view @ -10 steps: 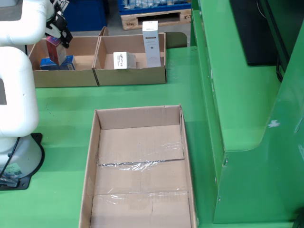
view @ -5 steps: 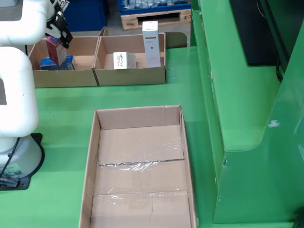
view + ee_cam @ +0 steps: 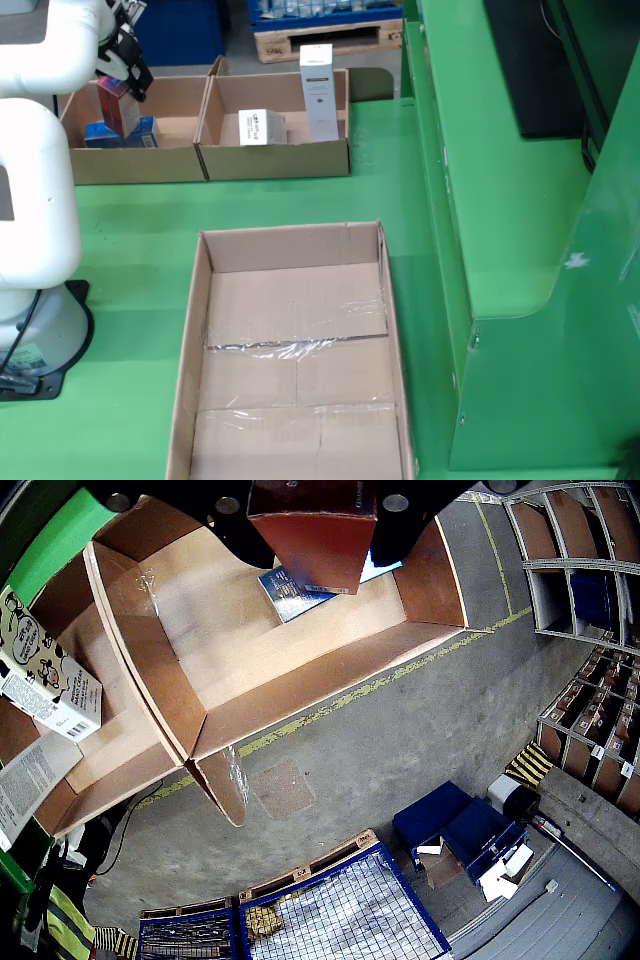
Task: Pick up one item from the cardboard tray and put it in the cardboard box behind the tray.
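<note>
The claw (image 3: 312,525) is clenched on a dark red carton (image 3: 312,535), which hangs directly over the open left cardboard box (image 3: 135,140) in the fixed view. A blue packet (image 3: 290,590) lies on the box floor just under it, so the drop is straight down.

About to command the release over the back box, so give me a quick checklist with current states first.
1. Grip: gripper shut on the red box: ok.
2. Position: red box hangs over the left cardboard box in the fixed view: ok.
3. Landing spot: blue item lies directly beneath, bare floor beside it: cannot tell if the drop clears it.
4. Height above box floor: cannot tell.
5. Neighbouring box with white cartons stays apart: ok.
6. Front tray holds no items: ok.
</note>
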Robot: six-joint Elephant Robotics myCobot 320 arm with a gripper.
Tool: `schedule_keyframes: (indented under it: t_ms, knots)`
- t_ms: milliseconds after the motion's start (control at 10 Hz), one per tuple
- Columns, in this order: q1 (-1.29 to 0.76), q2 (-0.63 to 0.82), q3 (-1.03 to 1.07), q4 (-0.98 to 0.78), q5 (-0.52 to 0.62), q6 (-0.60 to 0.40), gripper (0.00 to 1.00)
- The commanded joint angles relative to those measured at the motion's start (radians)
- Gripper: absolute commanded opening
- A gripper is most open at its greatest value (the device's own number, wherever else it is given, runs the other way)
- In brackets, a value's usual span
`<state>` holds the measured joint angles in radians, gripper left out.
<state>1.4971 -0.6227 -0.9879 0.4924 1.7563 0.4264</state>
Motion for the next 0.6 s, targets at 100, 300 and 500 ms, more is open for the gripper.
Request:
schedule_keyframes:
  t_ms: [100,300,500]
  knots:
    - [0.001,0.022,0.012,-0.005,-0.001,-0.007,0.0]
    - [0.001,0.022,0.012,-0.005,-0.001,-0.007,0.2]
    - [0.001,0.022,0.012,-0.005,-0.001,-0.007,0.4]
